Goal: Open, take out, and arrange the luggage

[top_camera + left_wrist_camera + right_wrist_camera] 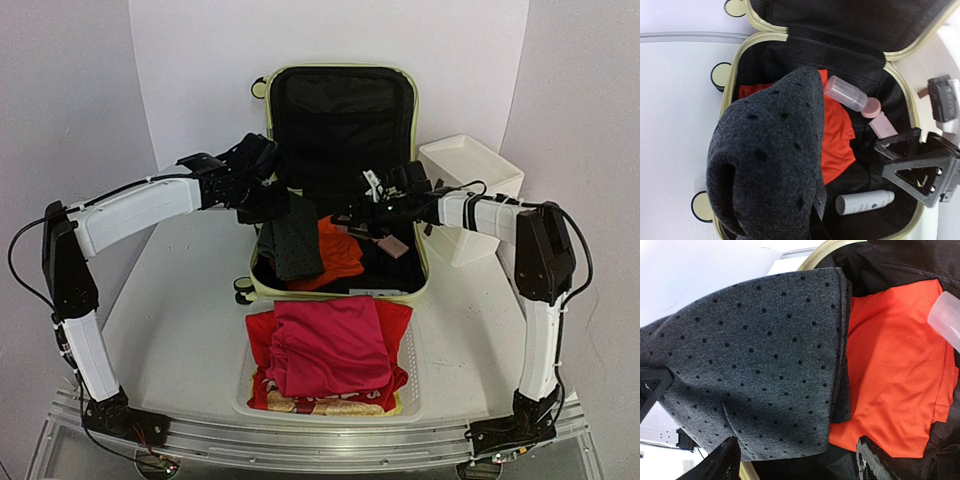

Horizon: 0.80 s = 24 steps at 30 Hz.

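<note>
Jaws of the left gripper (pixel 262 205) are clenched on a grey dotted garment (pixel 292 248), which hangs from them above the left side of the case, probably so that it can be carried out. Those of the right gripper (pixel 797 440) stand spread with nothing between them, poised low over the contents beside that cloth, perhaps ready for another item.

On the table (pixel 180 320), the luggage (pixel 340 296) sits at the middle of the far edge. Its lid is propped upright against the back wall, so the inside is open to both arms. A white mesh basket (pixel 413 365) at the near edge already holds red and pink clothes, and looks like the drop-off place. Inside the case, an orange garment (pixel 340 255) lies flat, with a clear pink-capped bottle (pixel 847 95) on its far right edge. A white tube (pixel 865 202) lies on the black lining along the near wall.
</note>
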Motion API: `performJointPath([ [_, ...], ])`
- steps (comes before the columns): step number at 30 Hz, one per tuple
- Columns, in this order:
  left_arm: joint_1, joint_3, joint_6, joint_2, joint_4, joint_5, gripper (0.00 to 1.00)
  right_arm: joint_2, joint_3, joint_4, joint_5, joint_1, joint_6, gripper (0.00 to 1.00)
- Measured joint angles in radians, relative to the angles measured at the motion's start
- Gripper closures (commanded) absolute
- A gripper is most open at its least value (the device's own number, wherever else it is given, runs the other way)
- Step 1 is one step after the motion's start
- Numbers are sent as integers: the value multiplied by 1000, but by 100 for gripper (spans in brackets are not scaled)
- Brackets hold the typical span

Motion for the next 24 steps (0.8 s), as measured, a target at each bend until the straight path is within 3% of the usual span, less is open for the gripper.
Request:
performJointPath([
  [6,-3,-6,68,-109,3,153,100,-111,-97,48,-42,-1,23,11],
  [16,-80,-5,93,-222,27,362,100,-496,-364,138,-61,-29,72,10],
  [20,-176,-6,51,-236,28,360,100,-678,-455,117,18,-68,99,10],
  [24,-295,-8,11,-247,37,334,100,-811,-463,-11,250,-95,97,9],
])
